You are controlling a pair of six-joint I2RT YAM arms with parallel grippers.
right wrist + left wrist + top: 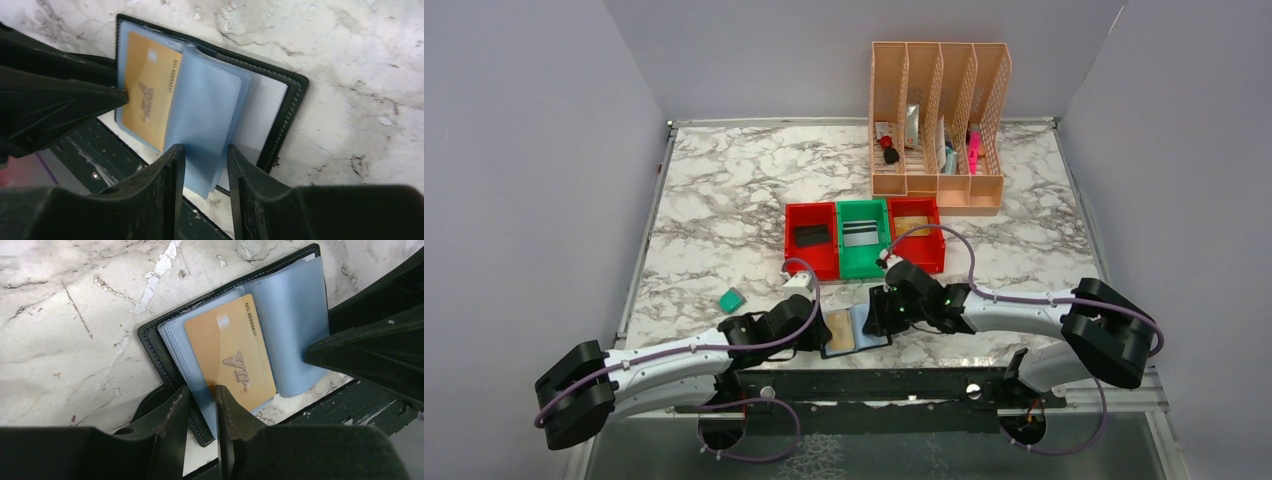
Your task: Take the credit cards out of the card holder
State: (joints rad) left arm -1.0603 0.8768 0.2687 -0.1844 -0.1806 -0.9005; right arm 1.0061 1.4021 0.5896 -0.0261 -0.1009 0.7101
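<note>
The black card holder [856,331] lies open at the table's near edge, its blue-grey sleeves [295,320] facing up. A gold credit card [235,355] marked VIP sits in the left sleeve. My left gripper [201,390] stands narrowly open over the holder's lower left edge, one fingertip [117,95] resting on the gold card. My right gripper [205,148] is open, its fingers on either side of a raised blue sleeve leaf [205,110], not pinching it. From above, the left gripper [824,330] and right gripper [876,318] flank the holder.
Behind the holder stand two red bins [810,262] [921,262] and a green bin [862,268], each with a card inside. A peach file organiser [939,185] is at the back. A small green block [731,299] lies to the left. The black front rail [874,382] runs just below the holder.
</note>
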